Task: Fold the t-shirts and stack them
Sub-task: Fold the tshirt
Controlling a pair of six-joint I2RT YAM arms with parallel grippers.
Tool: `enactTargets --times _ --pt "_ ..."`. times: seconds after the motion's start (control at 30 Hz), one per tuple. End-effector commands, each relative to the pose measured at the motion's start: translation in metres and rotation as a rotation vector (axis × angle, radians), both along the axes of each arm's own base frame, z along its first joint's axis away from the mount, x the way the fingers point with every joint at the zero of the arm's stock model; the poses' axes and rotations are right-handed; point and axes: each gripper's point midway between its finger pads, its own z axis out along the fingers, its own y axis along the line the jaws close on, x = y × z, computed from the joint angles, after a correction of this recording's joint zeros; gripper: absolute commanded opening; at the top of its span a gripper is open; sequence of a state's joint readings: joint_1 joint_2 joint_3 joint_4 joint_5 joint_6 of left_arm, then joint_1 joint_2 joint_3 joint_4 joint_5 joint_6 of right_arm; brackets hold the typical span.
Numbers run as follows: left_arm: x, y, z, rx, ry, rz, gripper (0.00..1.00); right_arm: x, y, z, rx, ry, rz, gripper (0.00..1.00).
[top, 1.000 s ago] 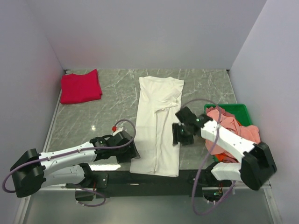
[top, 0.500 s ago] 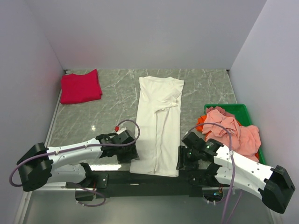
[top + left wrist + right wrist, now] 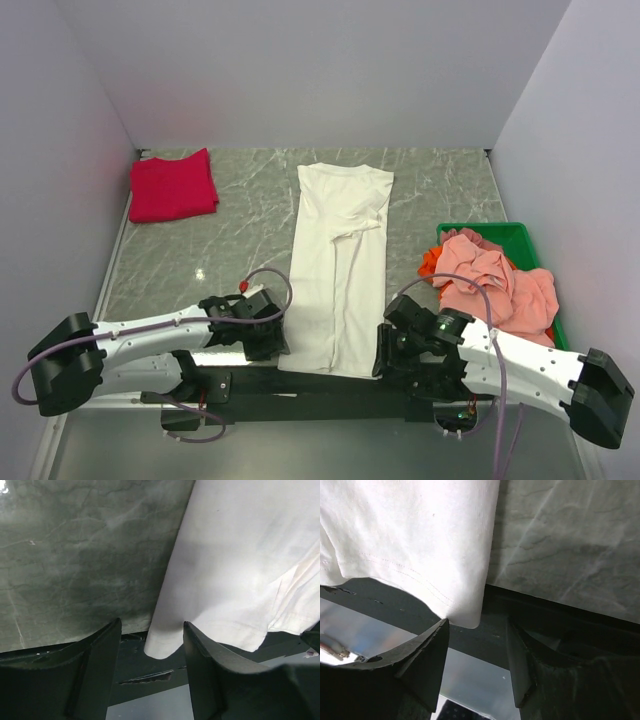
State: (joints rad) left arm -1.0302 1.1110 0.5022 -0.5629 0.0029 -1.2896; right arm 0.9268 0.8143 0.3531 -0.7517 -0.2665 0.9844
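A long white t-shirt (image 3: 340, 265), folded into a narrow strip, lies down the middle of the marble table, its hem hanging over the near edge. My left gripper (image 3: 272, 340) stands open at the hem's left corner (image 3: 162, 647), which sits between its fingers. My right gripper (image 3: 385, 352) is open at the hem's right corner (image 3: 467, 615). A folded crimson t-shirt (image 3: 172, 186) rests at the back left. Salmon-pink and orange t-shirts (image 3: 495, 285) are piled in the bin.
A green plastic bin (image 3: 520, 238) stands at the right edge of the table. A black rail (image 3: 330, 385) runs along the table's near edge below the hem. White walls enclose the table on three sides.
My right arm swung from beside the bin down to the hem's right corner. My left gripper shifted slightly back toward the near edge and narrowed a little.
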Motion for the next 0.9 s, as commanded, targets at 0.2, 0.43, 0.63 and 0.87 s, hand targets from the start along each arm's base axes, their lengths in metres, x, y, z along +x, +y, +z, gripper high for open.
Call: enactTargets --times 0.2,0.43,0.63,0.87 --pt "-0.01 0.003 -0.003 -0.017 0.026 -0.006 0.56 0.005 0.018 -0.007 0.025 -0.002 -0.026 0.52" --pt "-0.013 0.003 -0.004 -0.003 0.036 -0.026 0.53 0.002 0.012 -0.011 -0.011 0.005 -0.029 0.31" --pt "-0.016 0.005 -0.008 0.023 0.046 -0.044 0.47 0.001 0.01 -0.013 -0.019 0.008 -0.033 0.18" --pt "-0.025 -0.001 -0.005 0.005 0.062 -0.064 0.37 0.001 0.011 -0.012 -0.022 0.009 -0.032 0.15"
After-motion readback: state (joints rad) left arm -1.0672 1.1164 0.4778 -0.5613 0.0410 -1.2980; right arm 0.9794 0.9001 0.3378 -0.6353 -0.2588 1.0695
